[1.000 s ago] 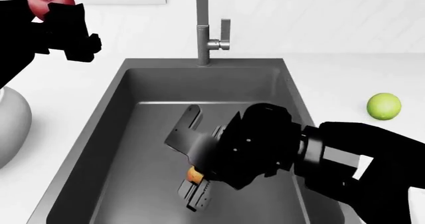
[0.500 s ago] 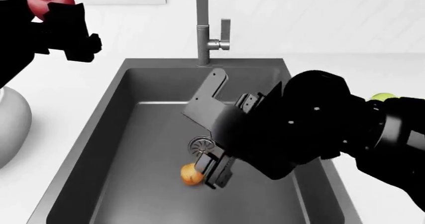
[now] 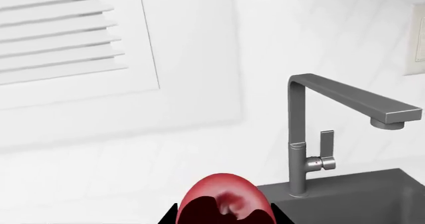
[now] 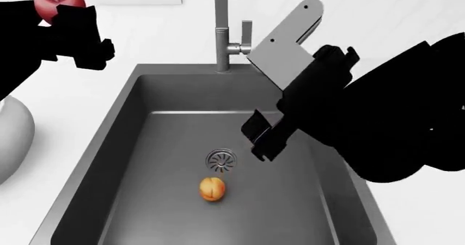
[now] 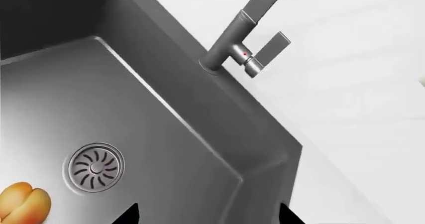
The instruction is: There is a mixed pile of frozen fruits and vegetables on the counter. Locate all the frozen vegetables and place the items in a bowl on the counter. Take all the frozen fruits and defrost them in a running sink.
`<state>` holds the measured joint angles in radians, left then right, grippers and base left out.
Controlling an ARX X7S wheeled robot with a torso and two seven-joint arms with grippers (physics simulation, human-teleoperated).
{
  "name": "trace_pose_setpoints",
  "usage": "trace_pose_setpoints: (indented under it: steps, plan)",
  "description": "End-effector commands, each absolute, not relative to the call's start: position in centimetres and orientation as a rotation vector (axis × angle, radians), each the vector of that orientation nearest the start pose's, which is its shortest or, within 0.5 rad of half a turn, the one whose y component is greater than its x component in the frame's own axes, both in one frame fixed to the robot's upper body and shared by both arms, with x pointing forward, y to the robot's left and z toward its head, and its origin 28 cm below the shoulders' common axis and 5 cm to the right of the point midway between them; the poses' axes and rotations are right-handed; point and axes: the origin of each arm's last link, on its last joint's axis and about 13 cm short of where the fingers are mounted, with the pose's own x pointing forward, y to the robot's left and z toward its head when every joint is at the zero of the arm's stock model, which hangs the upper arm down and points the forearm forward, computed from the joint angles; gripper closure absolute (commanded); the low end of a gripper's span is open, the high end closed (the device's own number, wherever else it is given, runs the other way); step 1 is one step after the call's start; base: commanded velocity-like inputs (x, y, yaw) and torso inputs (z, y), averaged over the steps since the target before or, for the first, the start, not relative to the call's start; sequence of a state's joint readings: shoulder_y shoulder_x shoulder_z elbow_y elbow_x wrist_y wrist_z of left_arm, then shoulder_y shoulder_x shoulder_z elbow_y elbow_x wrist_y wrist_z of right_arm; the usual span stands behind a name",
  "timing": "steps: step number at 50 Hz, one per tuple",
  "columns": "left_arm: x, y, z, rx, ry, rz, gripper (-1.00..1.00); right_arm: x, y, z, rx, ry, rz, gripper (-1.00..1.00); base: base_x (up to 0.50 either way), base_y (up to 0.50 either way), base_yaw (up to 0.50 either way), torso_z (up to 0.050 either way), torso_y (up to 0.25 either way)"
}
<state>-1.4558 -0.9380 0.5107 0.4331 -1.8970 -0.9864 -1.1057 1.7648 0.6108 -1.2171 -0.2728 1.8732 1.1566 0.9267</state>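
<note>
— Starting at the near end of the sink (image 4: 145,147), what lies on the floor?

— An orange apricot (image 4: 212,189) sits alone on the dark basin floor, just nearer than the round drain (image 4: 221,160). Nothing touches it.

— And the right gripper (image 4: 280,87)?

— It hangs above the basin's far right part, well clear of the apricot, its jaws spread apart and holding nothing. One grey finger (image 4: 287,35) points up toward the faucet (image 4: 218,32).

— Where is the cherry (image 4: 54,0)?

— At the far left, over the white counter (image 4: 407,81), clamped between the jaws of the left gripper (image 4: 62,11). Its thin stem sticks out on top. In the left wrist view the red fruit fills the gap between the jaws, with the faucet beyond it.

— Anything else?

— Part of a white bowl (image 4: 11,141) shows at the left edge.
</note>
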Motion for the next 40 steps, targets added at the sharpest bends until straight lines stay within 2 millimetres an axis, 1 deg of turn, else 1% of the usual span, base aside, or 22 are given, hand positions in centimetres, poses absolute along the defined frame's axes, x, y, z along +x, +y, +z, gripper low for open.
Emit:
trace_pose_setpoints:
  steps: [1,11,23,30,35,40]
  plan:
    - [20.3,25.4,35.1,0.12,-0.015,-0.055,1.0,22.6,-8.9,34.2,-0.614,0.217,0.269,-1.0,0.0,0.0,0.0,0.0,0.0]
    - [20.3,24.8,34.9,0.153,0.021,-0.105,1.0,21.5,-9.8,36.0,-0.578,0.162,0.19,-1.0,0.0,0.0,0.0,0.0,0.0]
    - [20.8,23.7,33.8,0.227,0.121,-0.214,1.0,20.1,-11.1,37.6,-0.537,0.108,0.114,-1.0,0.0,0.0,0.0,0.0,0.0]
    - [21.5,22.3,34.0,0.287,0.178,-0.29,1.0,20.1,-11.4,37.4,-0.528,0.114,0.091,-1.0,0.0,0.0,0.0,0.0,0.0]
    - [22.2,21.3,34.1,0.361,0.229,-0.337,1.0,20.3,-11.6,37.1,-0.513,0.118,0.084,-1.0,0.0,0.0,0.0,0.0,0.0]
    - [22.9,20.7,33.7,0.412,0.312,-0.38,1.0,20.6,-11.7,36.6,-0.512,0.136,0.085,-1.0,0.0,0.0,0.0,0.0,0.0]
